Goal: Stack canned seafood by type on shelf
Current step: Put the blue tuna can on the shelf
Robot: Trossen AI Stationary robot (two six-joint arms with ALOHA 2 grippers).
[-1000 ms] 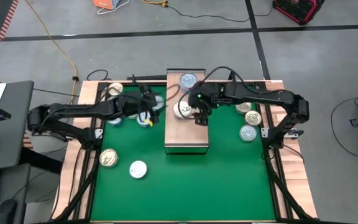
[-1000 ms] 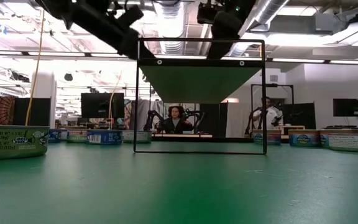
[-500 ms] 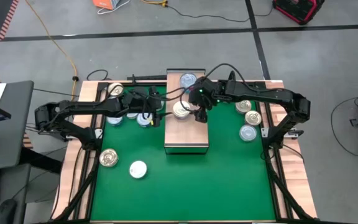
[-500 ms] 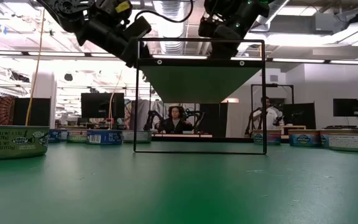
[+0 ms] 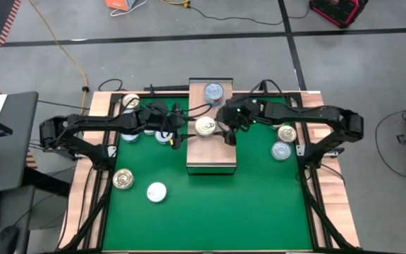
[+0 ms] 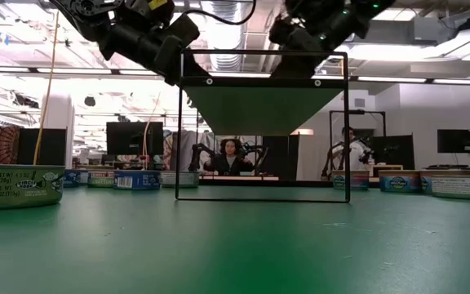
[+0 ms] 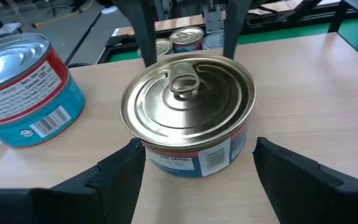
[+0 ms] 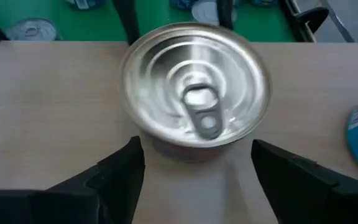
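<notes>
Right now both grippers flank one gold-topped can [image 5: 204, 126] on the shelf [image 5: 212, 159]: left gripper [image 7: 194, 163] spread at its 9 o'clock, right gripper [image 8: 196, 163] spread at 3. Only one should close, squarely across the can's rim, while the other backs off clear of the blue-topped can [image 5: 213, 92] at 12.

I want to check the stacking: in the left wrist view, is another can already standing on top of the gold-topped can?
No. The gold-topped can shows its bare lid with the pull tab, nothing on it; the blue-labelled can stands beside it on the shelf.

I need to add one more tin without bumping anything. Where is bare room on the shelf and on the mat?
The shelf is bare at its near end. Its middle is crowded: the gold-top can sits between the open left gripper and right gripper, with the blue-top can behind. The green mat is bare near, right of the white-top can.
</notes>
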